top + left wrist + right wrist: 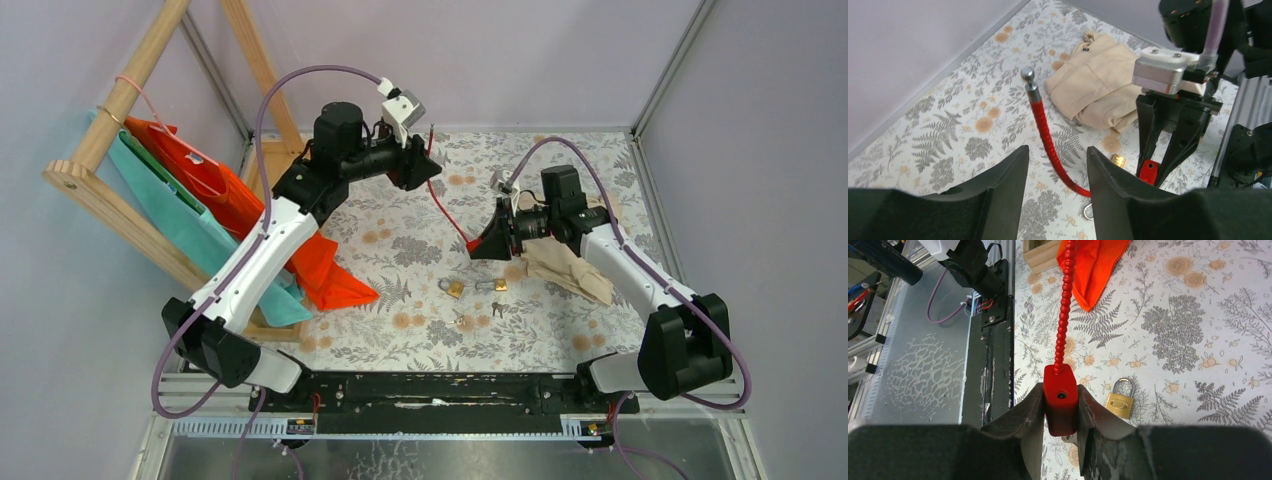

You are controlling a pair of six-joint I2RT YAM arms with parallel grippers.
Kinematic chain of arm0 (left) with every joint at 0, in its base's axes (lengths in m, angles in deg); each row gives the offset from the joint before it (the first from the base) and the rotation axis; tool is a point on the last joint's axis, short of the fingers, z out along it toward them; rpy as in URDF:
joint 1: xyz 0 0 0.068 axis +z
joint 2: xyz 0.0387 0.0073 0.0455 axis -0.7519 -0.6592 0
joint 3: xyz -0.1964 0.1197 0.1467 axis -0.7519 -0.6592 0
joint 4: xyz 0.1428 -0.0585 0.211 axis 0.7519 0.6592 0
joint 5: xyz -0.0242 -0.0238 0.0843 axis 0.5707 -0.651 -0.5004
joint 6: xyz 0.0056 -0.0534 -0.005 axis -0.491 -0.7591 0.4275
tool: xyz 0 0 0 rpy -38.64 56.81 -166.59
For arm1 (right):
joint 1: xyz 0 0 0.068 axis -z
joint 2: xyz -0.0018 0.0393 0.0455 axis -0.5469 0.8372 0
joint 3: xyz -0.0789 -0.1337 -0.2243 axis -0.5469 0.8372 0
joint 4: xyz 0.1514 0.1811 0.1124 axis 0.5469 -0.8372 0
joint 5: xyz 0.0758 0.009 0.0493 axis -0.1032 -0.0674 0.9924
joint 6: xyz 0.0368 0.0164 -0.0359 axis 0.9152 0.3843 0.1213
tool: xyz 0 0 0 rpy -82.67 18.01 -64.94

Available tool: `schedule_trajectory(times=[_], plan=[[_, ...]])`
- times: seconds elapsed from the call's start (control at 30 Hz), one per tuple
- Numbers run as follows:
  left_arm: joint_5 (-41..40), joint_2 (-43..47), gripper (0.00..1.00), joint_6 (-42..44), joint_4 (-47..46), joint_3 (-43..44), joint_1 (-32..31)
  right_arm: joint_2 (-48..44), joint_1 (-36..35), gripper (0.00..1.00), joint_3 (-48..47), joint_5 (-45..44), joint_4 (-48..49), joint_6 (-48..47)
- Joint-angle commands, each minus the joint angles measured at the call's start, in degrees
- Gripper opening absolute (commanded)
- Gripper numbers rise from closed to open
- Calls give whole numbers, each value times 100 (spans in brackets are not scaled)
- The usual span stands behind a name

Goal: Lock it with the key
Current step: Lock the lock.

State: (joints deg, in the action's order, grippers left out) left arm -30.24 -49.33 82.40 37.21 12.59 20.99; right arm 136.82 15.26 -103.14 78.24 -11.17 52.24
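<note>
**Red lock up in the right claw, cable strung across to the left**

Starting nearest the arm bases, on the near side of the lock [1060,400]: a key [497,309] lies loose on the floral worktop [400,335]. Just past it, almost under the lock, two brass padlocks [455,289] lie flat, and the stamp on one face is too small to read. Now the lock itself: red body lifted off the worktop, right claw [1060,407] clamped on both its sides, a round hole showing in its upper face. Right of the lock, a crumpled beige cloth [570,265] lies under that arm. Well left of the lock, an orange cloth [335,275] spills from a wooden rack [110,200] beside a teal cloth [175,215]. From the lock the red cable [445,205] climbs away to the far side, where the left claw [1057,152] hangs, fingers apart, the cable's silver tip [1027,75] seen through the gap.
</note>
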Motion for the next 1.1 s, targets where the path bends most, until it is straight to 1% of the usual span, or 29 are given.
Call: schedule_trajectory(times=[0.0, 0.1, 0.2, 0.4, 0.6, 0.7, 0.87, 0.93, 1.0, 1.07], plan=[[-485, 50, 57, -113, -89, -262, -27, -173, -44, 0, 49, -189, 577, 444], [-1134, 81, 64, -748, -287, -487, -23, -223, -45, 0, -50, -776, 778, 816], [-1353, -59, 68, -1529, -325, -515, -14, -172, -58, 0, -254, -1146, 824, 1064], [-1274, -433, 69, -2901, -363, -409, -16, -33, -100, 0, -545, -1889, 806, 1473], [-757, -747, 68, -3807, -769, -557, -18, -41, -176, 0, -600, -2253, 882, 1701], [-487, -958, 67, -4102, -934, -555, -22, -32, -201, 0, -613, -2330, 892, 1744], [-349, -1086, 64, -4330, -1126, -631, -29, -41, -228, 0, -571, -2454, 913, 1782], [-327, -1167, 60, -4406, -1162, -640, -27, -13, -261, 0, -590, -2484, 932, 1798], [-235, -1262, 52, -4491, -1221, -633, -42, 30, -276, 0, -615, -2483, 944, 1818], [-175, -1328, 47, -4534, -1287, -653, -89, 84, -286, 0, -617, -2456, 1013, 1862]])
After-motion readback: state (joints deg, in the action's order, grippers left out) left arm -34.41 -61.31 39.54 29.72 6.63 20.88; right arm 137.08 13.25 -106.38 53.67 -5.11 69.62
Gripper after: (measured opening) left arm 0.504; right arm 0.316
